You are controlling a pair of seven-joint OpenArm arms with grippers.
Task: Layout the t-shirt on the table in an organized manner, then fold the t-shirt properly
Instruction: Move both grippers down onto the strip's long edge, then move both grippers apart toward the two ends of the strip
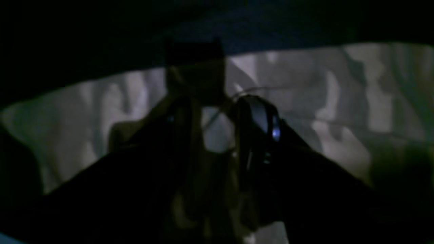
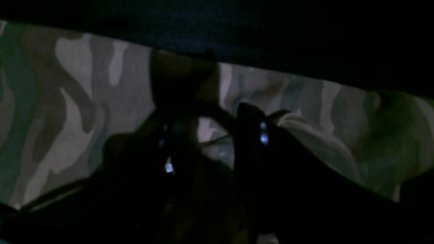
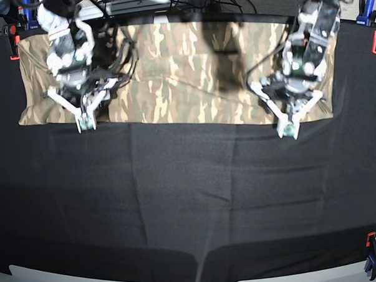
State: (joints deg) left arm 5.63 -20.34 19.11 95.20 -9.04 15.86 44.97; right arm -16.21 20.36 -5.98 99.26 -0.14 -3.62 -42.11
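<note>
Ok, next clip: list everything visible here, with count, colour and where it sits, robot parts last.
t-shirt: one, tan, olive and cream camouflage, laid as a wide band across the far part of the table.
table: one, covered in matte black cloth, filling most of the base view.
clamps: several, red and blue, at the cloth's edges and corners.
cables: a dark tangle beyond the table's far edge.
right gripper: one, white and black, at the shirt's near edge on the base view's left; it pinches no fabric.
left gripper: one, white and black, at the shirt's near edge on the base view's right; it likewise pinches no fabric.
</note>
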